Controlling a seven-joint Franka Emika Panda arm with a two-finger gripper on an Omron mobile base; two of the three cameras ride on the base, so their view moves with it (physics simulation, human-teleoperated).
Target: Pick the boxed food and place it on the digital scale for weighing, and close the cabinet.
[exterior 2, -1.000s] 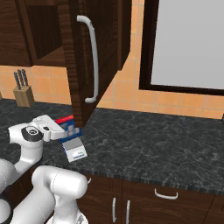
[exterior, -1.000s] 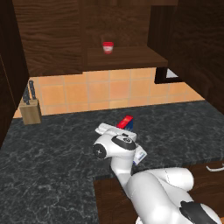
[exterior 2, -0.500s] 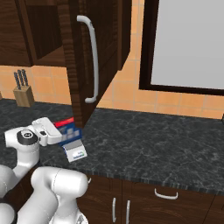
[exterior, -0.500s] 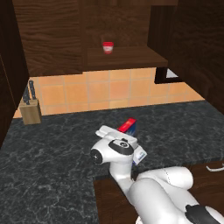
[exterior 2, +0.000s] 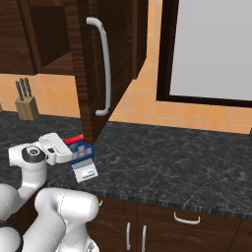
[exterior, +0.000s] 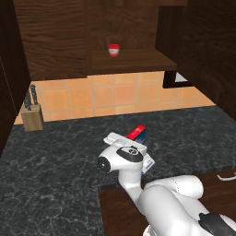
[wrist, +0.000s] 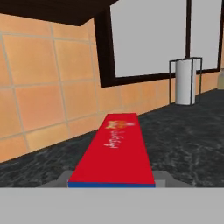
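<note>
Arm folded low over counter (exterior: 55,161) — jaws apparently gripping boxed food (exterior 2: 81,151).

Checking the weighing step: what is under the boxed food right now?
The boxed food sits in the gripper just above the digital scale. Whether carton and plate touch is hidden.

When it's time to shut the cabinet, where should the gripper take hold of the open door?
Probably the long vertical silver bar handle on the open cabinet door. It stands off the door face, so fingers could close around its straight middle section, coming from the handle side.
</note>
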